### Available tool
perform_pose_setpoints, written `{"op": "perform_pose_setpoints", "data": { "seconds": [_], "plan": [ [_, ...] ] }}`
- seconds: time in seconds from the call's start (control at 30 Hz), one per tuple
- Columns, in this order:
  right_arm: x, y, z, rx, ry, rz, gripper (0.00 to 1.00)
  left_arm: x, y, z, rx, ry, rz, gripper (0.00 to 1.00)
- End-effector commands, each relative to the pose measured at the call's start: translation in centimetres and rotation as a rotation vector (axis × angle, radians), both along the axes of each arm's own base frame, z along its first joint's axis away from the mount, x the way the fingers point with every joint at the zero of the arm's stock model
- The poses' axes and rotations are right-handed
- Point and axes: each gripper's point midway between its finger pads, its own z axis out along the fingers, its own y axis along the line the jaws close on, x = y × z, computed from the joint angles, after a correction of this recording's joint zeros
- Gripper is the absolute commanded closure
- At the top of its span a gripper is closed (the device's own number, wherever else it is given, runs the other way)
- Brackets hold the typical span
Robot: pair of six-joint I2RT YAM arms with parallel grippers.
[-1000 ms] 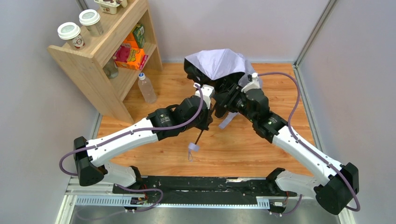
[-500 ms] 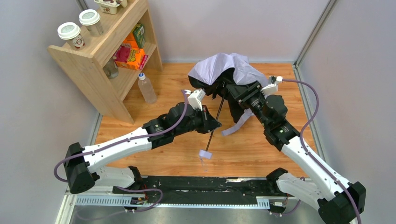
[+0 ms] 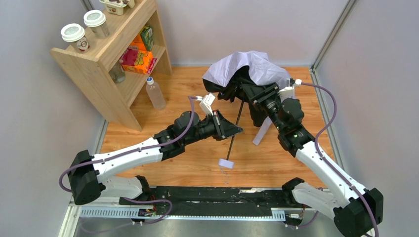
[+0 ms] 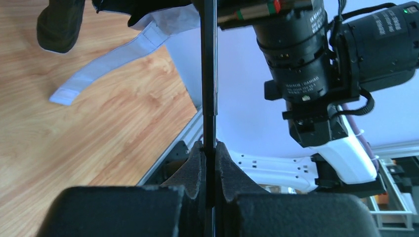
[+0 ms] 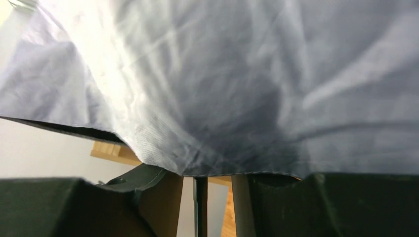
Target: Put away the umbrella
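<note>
The umbrella has its pale lavender canopy [image 3: 247,66] bunched at the back, above the wooden table. Its thin dark shaft [image 3: 234,133] slants down toward me to the small handle [image 3: 226,163]. Its closing strap [image 3: 261,133] hangs loose. My left gripper [image 3: 238,131] is shut on the shaft, seen clamped between the pads in the left wrist view [image 4: 209,148]. My right gripper [image 3: 245,96] is under the canopy at the shaft's top. In the right wrist view its fingers [image 5: 163,202] stand narrowly apart beside the shaft [image 5: 200,207], with tips buried under the fabric [image 5: 237,84].
A wooden shelf [image 3: 106,59] stands at the back left with two lidded cups [image 3: 73,33] and colourful boxes [image 3: 138,57]. A plastic bottle [image 3: 155,93] stands beside it. Grey walls close in on both sides. A black rail [image 3: 197,195] runs along the near edge.
Both arms have carried the umbrella to the right. The canopy, shaft and handle have shifted right, the left arm has stretched out further, and the loose strap has swung right.
</note>
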Motion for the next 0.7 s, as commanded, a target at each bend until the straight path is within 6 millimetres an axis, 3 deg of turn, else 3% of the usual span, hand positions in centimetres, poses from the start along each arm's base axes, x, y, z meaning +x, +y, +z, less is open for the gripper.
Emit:
{"op": "perform_pose_setpoints", "data": {
  "seconds": [0.0, 0.07, 0.23, 0.37, 0.53, 0.57, 0.6, 0.67],
  "plan": [
    [1.6, -2.2, 2.7, 0.107, -0.082, -0.072, 0.6, -1.1, -0.2, 6.8, -0.242, -0.115, -0.056, 1.0],
    [2.1, -2.3, 3.3, 0.15, -0.098, -0.046, 0.61, -1.3, -0.2, 6.5, -0.255, -0.1, -0.066, 1.0],
    [2.2, 0.0, 3.4, 0.143, -0.09, 0.099, 0.7, -1.2, -0.5, 6.5, -0.272, -0.086, -0.067, 1.0],
    [1.7, 1.0, 3.0, 0.148, -0.086, 0.169, 0.66, -1.1, -0.6, 6.8, -0.278, -0.088, -0.068, 1.0],
    [1.2, 1.2, 2.7, 0.132, -0.11, 0.202, 0.72, -1.2, -0.6, 7.0, -0.286, -0.091, -0.076, 1.0],
    [1.2, 1.3, 2.7, 0.129, -0.113, 0.21, 0.79, -1.2, -0.5, 7.1, -0.288, -0.091, -0.074, 1.0],
    [1.1, 1.3, 2.7, 0.125, -0.118, 0.217, 0.98, -1.1, -0.5, 6.8, -0.279, -0.086, -0.071, 1.0],
    [1.0, 1.4, 2.2, 0.126, -0.108, 0.22, 1.0, -0.7, -0.2, 6.5, -0.264, -0.088, -0.052, 1.0]
  ]
}}
